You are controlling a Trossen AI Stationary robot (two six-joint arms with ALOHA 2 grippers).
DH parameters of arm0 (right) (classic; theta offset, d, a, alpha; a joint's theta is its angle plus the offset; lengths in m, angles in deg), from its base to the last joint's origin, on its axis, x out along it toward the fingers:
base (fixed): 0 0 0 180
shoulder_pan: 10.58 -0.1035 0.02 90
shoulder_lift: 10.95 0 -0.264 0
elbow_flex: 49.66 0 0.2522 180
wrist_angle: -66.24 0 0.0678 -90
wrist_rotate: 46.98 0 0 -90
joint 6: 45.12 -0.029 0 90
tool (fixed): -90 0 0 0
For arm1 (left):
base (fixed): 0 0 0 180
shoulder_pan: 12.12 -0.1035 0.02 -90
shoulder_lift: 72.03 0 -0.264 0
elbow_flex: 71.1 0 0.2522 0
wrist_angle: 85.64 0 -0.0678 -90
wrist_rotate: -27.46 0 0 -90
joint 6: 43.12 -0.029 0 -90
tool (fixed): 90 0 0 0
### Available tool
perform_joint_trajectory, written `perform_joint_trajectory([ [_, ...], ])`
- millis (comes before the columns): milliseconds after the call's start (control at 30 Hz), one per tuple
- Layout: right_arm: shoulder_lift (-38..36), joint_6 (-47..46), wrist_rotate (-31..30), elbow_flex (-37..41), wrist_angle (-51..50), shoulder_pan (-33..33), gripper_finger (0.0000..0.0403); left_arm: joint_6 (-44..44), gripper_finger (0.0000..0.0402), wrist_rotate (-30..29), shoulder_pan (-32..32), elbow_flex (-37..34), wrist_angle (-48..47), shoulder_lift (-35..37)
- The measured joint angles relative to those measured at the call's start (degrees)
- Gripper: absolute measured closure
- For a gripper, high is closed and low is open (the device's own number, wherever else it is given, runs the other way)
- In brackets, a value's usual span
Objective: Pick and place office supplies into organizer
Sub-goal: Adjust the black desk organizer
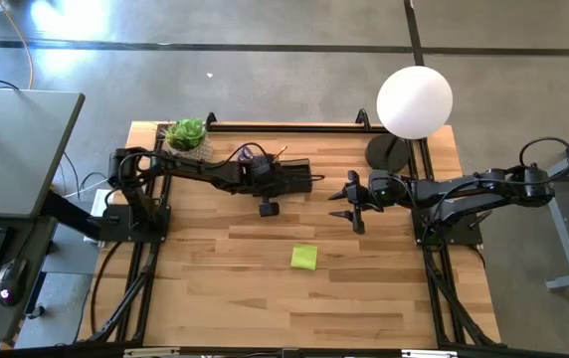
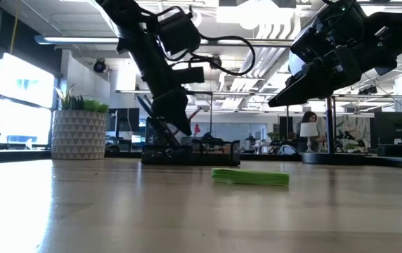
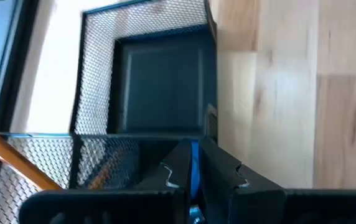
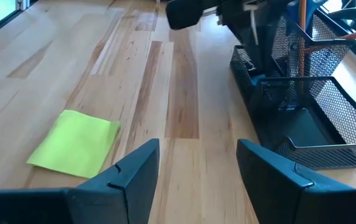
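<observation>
The black mesh organizer (image 1: 294, 177) (image 3: 159, 87) (image 4: 302, 115) stands at the table's far middle, with an orange pencil (image 3: 10, 155) leaning in it. My left gripper (image 3: 193, 158) (image 2: 180, 125) reaches down into it, shut on a thin blue piece (image 3: 194, 163). The yellow-green sticky note pad (image 1: 303, 258) (image 4: 75, 144) (image 2: 250, 177) lies flat on the table nearer the front. My right gripper (image 1: 352, 202) (image 4: 196, 165) hovers open, right of the organizer and above the table, touching nothing. My left gripper pinches the thin blue piece (image 3: 194, 149) between its two fingers, coming from above and pointing down over the organizer's mesh compartments. The fingers hide most of the piece, so which part it is cannot be told. Whether it touches the organizer does not show.
A potted green plant (image 1: 187, 133) (image 2: 79, 130) sits at the far left corner. A lamp with a white globe (image 1: 414, 100) and black round base (image 1: 388, 153) stands at the far right. Bare wood (image 1: 225, 288) spreads around the sticky note pad.
</observation>
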Motion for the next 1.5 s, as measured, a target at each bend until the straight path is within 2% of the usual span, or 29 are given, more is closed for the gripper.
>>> perform_joint_trajectory([
  [567, 0.0, -0.14, 0.04, 0.0, -0.19, 0.0, 0.0192, -0.34, 0.0383, -1.54, 0.02, 0.15, 0.14, -5.62],
  [933, 0.0, -0.11, 0.08, 0.0, -0.22, 0.0, 0.0192, -1.71, 0.0382, -1.85, 1.21, -0.07, -5.02, 0.26],
  [1100, 0.0, -0.17, 0.12, 0.0, -0.19, -0.01, 0.0192, -1.79, 0.0382, -0.18, 1.91, -0.07, -6.25, 3.28],
  [1500, 0.0, -1.53, 0.63, 0.0, -0.19, -0.02, 0.0192, -1.36, 0.0383, 4.92, 3.6, 0.02, -5.09, 1.51],
])
